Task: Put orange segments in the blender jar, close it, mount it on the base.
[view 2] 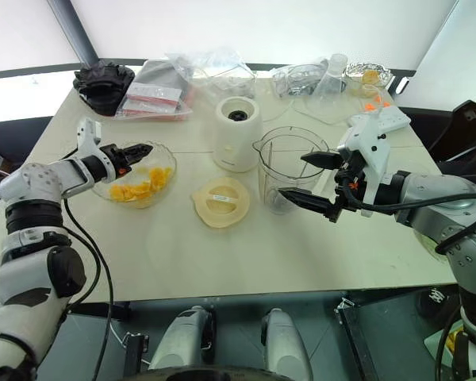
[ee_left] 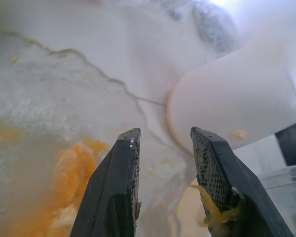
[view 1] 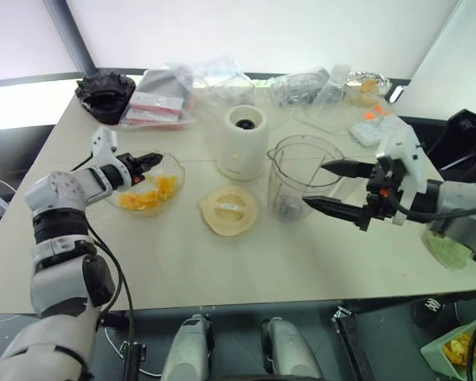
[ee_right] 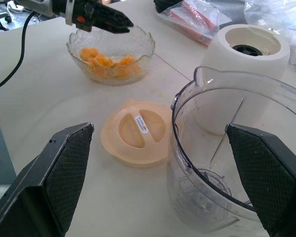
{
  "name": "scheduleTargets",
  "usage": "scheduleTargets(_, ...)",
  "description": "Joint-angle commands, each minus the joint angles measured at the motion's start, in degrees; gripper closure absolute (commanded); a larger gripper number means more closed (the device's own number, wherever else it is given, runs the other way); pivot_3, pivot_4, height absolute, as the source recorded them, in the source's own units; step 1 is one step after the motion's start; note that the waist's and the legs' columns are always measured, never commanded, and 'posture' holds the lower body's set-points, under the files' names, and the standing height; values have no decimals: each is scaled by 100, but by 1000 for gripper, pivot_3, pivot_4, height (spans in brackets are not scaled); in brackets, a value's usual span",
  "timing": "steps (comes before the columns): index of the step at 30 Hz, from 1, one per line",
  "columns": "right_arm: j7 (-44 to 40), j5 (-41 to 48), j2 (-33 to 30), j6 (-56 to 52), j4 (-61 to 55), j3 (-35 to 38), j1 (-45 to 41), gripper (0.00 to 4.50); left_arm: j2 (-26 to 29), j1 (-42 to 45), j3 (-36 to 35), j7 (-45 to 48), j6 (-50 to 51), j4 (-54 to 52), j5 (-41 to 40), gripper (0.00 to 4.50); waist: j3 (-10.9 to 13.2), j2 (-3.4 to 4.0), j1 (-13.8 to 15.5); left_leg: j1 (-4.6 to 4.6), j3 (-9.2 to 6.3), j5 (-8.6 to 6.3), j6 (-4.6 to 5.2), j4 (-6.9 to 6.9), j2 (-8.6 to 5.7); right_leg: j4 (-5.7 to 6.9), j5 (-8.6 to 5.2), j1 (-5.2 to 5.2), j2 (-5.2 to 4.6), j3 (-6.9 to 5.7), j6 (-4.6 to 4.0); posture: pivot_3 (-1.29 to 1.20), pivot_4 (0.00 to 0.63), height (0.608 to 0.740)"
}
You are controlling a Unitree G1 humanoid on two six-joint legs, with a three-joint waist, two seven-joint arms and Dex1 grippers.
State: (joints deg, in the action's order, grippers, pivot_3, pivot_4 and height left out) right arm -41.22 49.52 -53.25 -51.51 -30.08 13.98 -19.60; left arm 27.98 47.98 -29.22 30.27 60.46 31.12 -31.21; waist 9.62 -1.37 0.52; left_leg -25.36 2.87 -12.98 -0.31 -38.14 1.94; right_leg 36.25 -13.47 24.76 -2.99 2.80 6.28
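Many orange segments (view 1: 148, 195) below left tool (view 1: 152, 160), jaws narrowly parted

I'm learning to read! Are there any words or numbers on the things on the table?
No text here can be read.
Lid: a small white sticker with tiny dark print, too small to read.
Red-and-white packets in the plastic bags: their print is too blurred to read.
Base and blender jar: no writing visible.
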Motion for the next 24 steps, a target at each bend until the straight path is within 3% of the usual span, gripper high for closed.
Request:
scheduleTargets(1, 13, -44, 19, 151, -127, 90, -43, 0, -41, -142, -292, -4, 226, -704, -528, 2840, 0, 0, -3, 0, 0, 0, 0, 0, 0, 0, 0, 0, 0, 0, 0, 0, 150, 740)
scheduleTargets(4, 27, -57, 47, 173, -135, 76, -33, 0, -115, -325, -421, -61, 379, -1202, -868, 2840, 0, 0, -1, 1, 0, 0, 0, 0, 0, 0, 0, 0, 0, 0, 0, 0, 150, 740)
scheduleTargets(8, 34, -70, 84, 196, -139, 60, -25, 0, -43, -580, -26, -72, 331, -1552, -746, 2840, 0, 0, 3, 3, 0, 0, 0, 0, -1, 0, -1, -4, 0, 0, -2, 0, 150, 740)
scheduleTargets(18, 33, -109, 183, 204, -140, -40, -29, 0, 233, 53, 2689, -635, -1087, -500, 1690, 2840, 0, 0, 26, 7, 0, 0, -1, 0, -3, -4, -10, -10, 0, 0, -20, 0, 150, 740)
scheduleTargets(24, -71, -120, 137, 203, -49, -110, -145, 0, -14, 767, 3452, -630, -1801, 782, 2517, 2840, 0, 0, 4, 4, 2, 0, 0, 0, -4, -11, -10, -9, 0, 0, -20, 0, 150, 740)
